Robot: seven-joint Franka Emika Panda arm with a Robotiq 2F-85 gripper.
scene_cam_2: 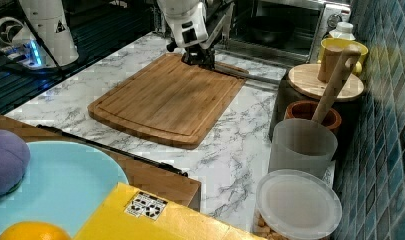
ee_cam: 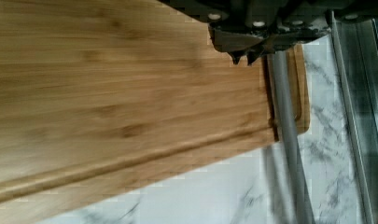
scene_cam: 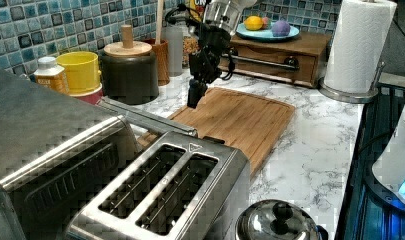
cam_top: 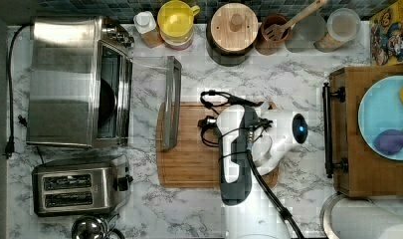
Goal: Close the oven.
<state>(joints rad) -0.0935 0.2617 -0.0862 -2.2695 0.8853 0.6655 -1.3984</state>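
A: Still, item one, going left to right across the top view: the oven (cam_top: pixel 64 82), upper left of the frame, on the marble worktop (cam_top: pixel 288 79). Condition?

B: Open. Large boxy stainless-steel body, knobs at one side of the front, dark interior with a dark round pan inside. The glass door (cam_top: pixel 149 94) lies folded flat, and its steel bar handle (cam_top: pixel 171 102) rests over the left edge of the cutting board (cam_top: pixel 199 149).

A: Below the oven?

B: A two-slot toaster (cam_top: pixel 77 189), lower left of the frame; not part of the job.

A: Next item to the right?

B: The gripper (scene_cam: pixel 194 95), upper middle of the left view, hanging over the board just beside the handle. In the wrist view the fingers (ee_cam: pixel 236 57) look nearly together, a narrow setting, holding nothing; the handle runs past them without visible contact.

A: Progress entry?

B: By my reading, nothing of the closing is done. The door is fully down. Remaining: get under or against the handle, swing the door up, press it shut against the oven's front.
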